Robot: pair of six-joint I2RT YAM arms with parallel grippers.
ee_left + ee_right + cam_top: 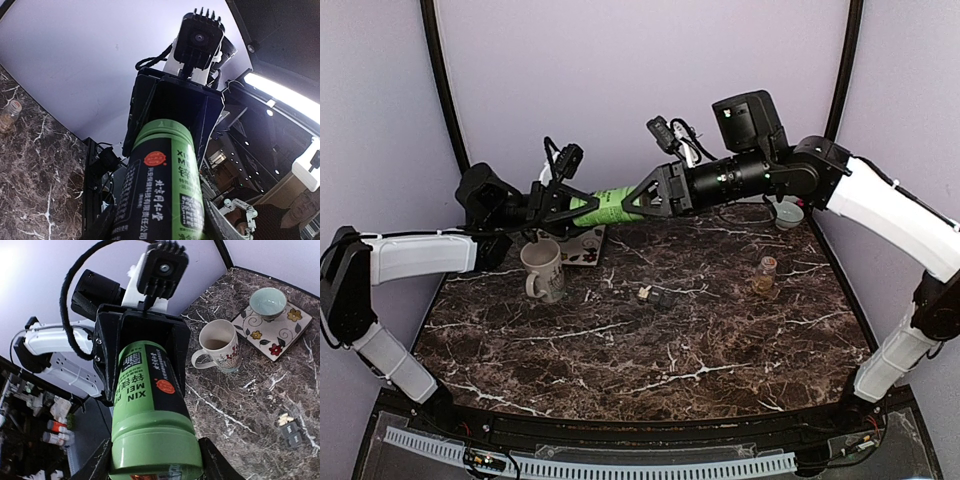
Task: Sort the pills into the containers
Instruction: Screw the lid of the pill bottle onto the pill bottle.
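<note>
Fingers of the right gripper (pixel 155 466) are sitting on either side of the green bottle (pixel 150 405) at its wider banded end, which looks like the cap. They are lying right against it at the bottom of the right wrist view, but you cannot tell whether they are pressing yet. The left gripper (pixel 570 205) is clamping the other end, its jaws partly open around the body, so the bottle is hanging level between both arms in the upper middle of the overhead view.

This is looking like a cap removal. You should be checking that both right pads are seating squarely on the cap band, not on the shoulder past it, before you start turning. You should be holding the left grip firm and the bottle's axis straight, or the body is likely to be slipping round with the cap.

The pills (pixel 284 418) are lying on the table at the lower right of the right wrist view, just beside the dark containers (pixel 293 433). The white mug (pixel 218 346) is standing further up the frame. You should be watching that the mouth is not tipping downward as the cap loosens.
</note>
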